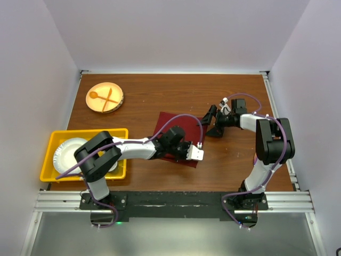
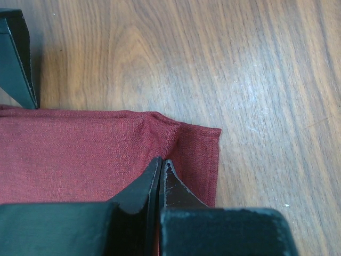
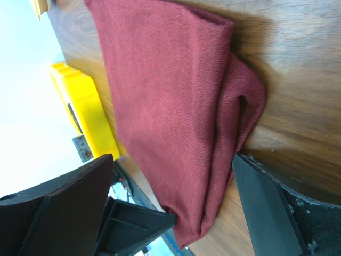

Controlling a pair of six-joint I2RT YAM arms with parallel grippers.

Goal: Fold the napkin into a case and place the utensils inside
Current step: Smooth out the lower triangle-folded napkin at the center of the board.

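The napkin (image 1: 178,133) lay only partly folded, the left gripper (image 2: 161,162) closed tight at its near corner, the right gripper (image 1: 213,122) spread wide beside it, no utensils tucked in yet.

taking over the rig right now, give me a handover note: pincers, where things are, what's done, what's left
Left pincer: shut, tips on the napkin near a corner; whether cloth is pinched is unclear.
Right pincer: open at the napkin's bunched edge on its own side, holding nothing.
Napkin: mid-table, folded over in layers, not yet a neat case.
Utensils: an orange spoon and fork on the wooden plate, far left.
Done: first folds.
Left: finish the case, pick up the utensils and put them inside.
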